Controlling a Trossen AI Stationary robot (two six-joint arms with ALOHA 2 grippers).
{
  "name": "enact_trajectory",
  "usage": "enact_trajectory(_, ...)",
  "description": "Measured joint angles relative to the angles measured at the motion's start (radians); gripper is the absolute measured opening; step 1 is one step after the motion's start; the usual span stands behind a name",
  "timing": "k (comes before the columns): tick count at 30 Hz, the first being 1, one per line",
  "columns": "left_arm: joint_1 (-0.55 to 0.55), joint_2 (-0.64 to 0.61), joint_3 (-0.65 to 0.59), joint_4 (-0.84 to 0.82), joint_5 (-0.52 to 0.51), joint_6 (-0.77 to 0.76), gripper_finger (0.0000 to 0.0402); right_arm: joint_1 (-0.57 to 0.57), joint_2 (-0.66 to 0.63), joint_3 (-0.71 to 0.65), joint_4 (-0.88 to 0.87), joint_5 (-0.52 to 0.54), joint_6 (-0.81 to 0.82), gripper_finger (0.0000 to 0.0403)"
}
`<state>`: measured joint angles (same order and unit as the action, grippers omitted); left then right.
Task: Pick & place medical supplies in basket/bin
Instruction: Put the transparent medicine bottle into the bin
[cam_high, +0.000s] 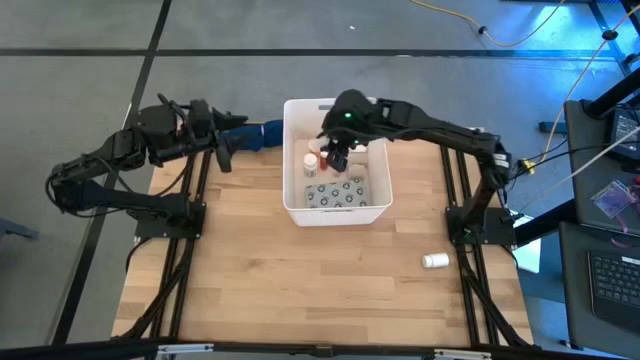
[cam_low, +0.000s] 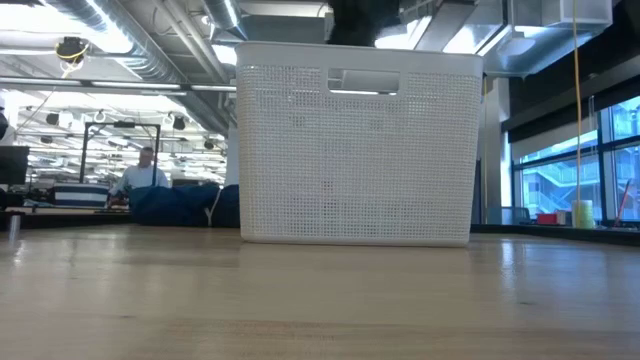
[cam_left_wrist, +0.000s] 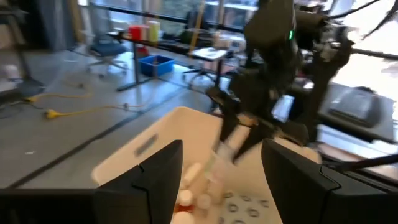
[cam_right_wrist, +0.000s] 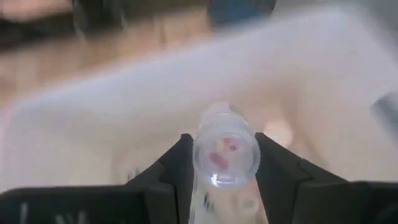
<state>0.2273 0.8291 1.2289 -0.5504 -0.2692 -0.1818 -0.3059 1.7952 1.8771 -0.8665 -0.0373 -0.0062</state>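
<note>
The white bin (cam_high: 372, 203) stands at the middle of the table's far side; its perforated wall (cam_low: 355, 150) fills the upper middle of the low view. Inside lie a grey blister pack (cam_high: 335, 192), a white-capped red bottle (cam_high: 324, 158) and a white bottle (cam_high: 311, 166). My right gripper (cam_high: 337, 158) hangs over the bin's opening, slanting down, shut on a small pale bottle (cam_right_wrist: 225, 149). My left gripper (cam_high: 224, 152) stands open in the air just left of the bin, with nothing between its fingers (cam_left_wrist: 163, 171). Another white bottle (cam_high: 435, 260) lies on its side on the table at the near right. My right gripper pinches the pale bottle by its round sides (cam_right_wrist: 200, 157) between its two fingers. The fingers slant down from the table's right and far side. The bottle points along the fingers, its round end (cam_right_wrist: 224, 165) facing the wrist camera. It is lifted clear above the bin's inside.
A dark blue cloth (cam_high: 262, 133) lies at the bin's far left, below my left gripper. The near half of the wooden table (cam_high: 300, 290) holds only the lone bottle. A person (cam_low: 145, 172) sits far off in the room behind.
</note>
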Motion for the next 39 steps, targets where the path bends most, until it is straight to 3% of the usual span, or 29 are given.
enact_trajectory(5,0.025,0.0,0.0,-0.001,-0.06,0.021,0.0212,-0.035,0.079,0.0,-0.12,-0.018,-0.058,0.0132)
enact_trajectory(14,0.063,0.0,0.0,-0.001,-0.132,0.012,0.0212,-0.058,0.203,0.0,-0.158,-0.018,-0.175,0.0132)
enact_trajectory(39,0.132,0.005,0.0,0.0,-0.133,0.012,0.0212,-0.059,0.37,-0.001,-0.171,-0.018,-0.251,0.0141)
